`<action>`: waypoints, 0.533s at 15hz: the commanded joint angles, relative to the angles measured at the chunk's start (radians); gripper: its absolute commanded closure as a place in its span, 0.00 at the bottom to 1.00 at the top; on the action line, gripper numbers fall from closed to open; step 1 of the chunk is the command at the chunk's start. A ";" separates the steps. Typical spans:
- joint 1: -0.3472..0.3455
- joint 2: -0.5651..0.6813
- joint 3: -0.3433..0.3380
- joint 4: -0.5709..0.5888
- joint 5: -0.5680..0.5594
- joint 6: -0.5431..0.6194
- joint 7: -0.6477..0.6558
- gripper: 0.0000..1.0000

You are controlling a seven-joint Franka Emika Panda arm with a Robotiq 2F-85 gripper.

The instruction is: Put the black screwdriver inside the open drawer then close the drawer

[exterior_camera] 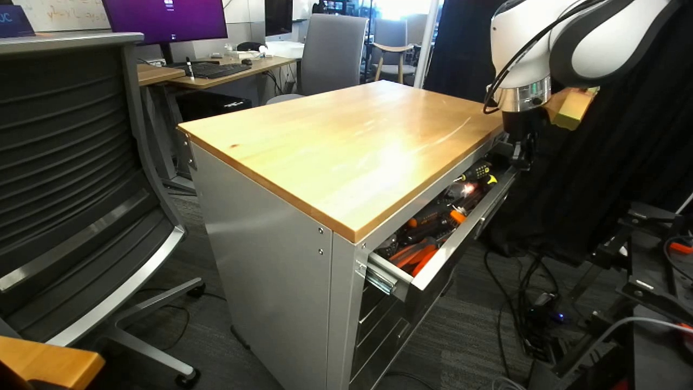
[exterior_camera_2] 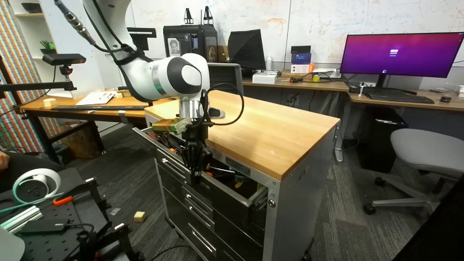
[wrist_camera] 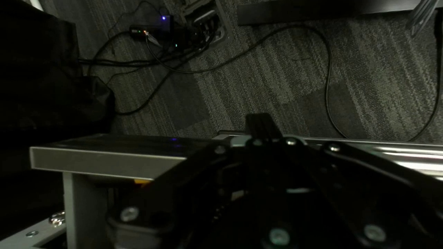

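Note:
The drawer (exterior_camera: 449,246) is the uppermost of the grey cabinet and stands pulled out, filled with tools. Its dark outer front (exterior_camera_2: 232,197) and pale rim (wrist_camera: 107,162) also show. My gripper (exterior_camera: 521,162) points down at the drawer's front edge. In an exterior view the gripper (exterior_camera_2: 195,175) overlaps the drawer front; I cannot tell whether they touch. In the wrist view the gripper's fingertips (wrist_camera: 263,126) are together, past the pale rim, with nothing seen between them. I cannot pick out the black screwdriver; it is hidden or lost among the dark tools.
The wooden cabinet top (exterior_camera: 335,141) overhangs the drawer's back. Orange-handled tools (exterior_camera: 419,257) and a yellow-black tool (exterior_camera: 476,171) lie in the drawer. A dark curtain (exterior_camera: 547,200) hangs behind the arm. A black rack (exterior_camera_2: 54,224) stands in front of the cabinet.

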 commanded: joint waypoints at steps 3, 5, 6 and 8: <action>0.068 0.031 -0.021 0.040 -0.106 0.075 0.140 0.95; 0.070 0.027 -0.024 0.041 -0.124 0.069 0.169 0.95; 0.071 0.024 -0.024 0.039 -0.131 0.068 0.182 0.95; 0.068 0.021 -0.017 0.040 -0.120 0.050 0.173 0.95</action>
